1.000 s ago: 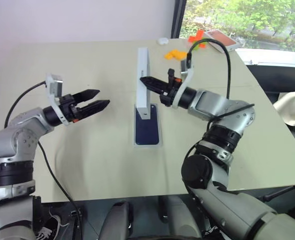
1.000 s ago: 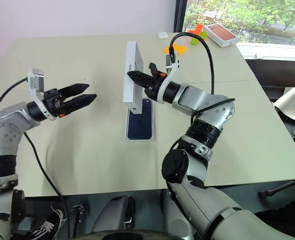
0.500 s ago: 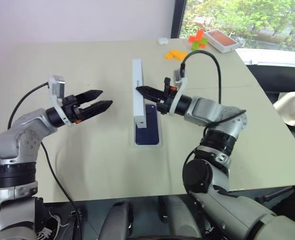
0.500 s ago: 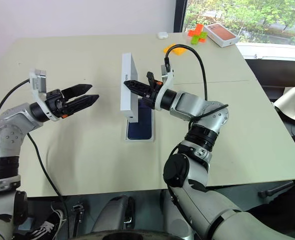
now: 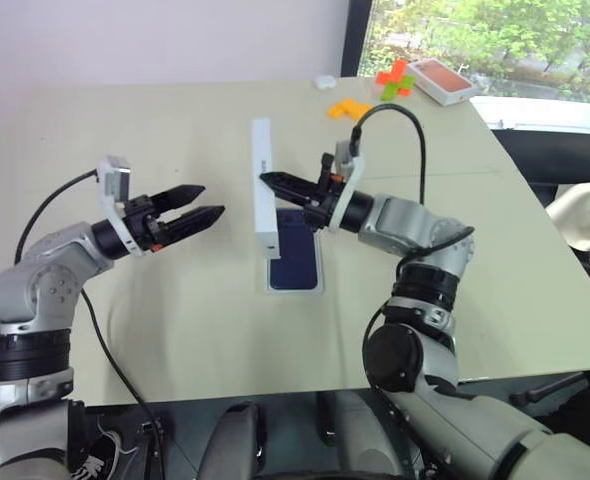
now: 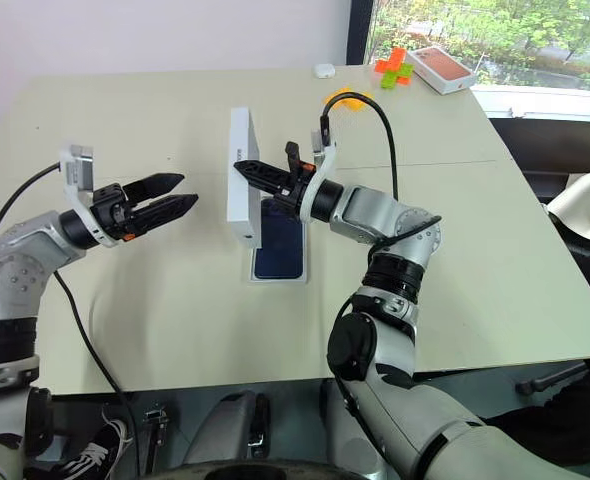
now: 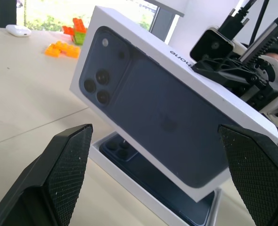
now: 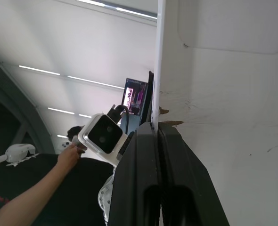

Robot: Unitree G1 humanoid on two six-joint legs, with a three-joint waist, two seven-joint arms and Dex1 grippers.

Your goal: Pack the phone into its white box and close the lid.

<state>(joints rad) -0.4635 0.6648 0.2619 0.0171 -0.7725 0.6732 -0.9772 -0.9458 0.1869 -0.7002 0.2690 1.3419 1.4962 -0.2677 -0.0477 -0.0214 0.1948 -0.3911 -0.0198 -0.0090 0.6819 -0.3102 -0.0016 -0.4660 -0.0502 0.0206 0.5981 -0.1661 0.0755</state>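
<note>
Head views: right gripper (image 5: pixel 265 179) clenched on the lid (image 5: pixel 263 201), held on edge above the phone (image 5: pixel 295 250) in the white box (image 5: pixel 295 289) on the tabletop (image 5: pixel 175 300), left gripper (image 5: pixel 211 201) released, apart from the lid; left wrist view: lid's printed top tilted over the boxed phone; right wrist view: lid's plain white inside.

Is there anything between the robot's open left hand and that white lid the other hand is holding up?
Nothing. In the head views, only bare table separates the left hand from the lid, which the right hand pinches.

"iPhone" upside down on lid (image 7: pixel 176 117) edge
</note>
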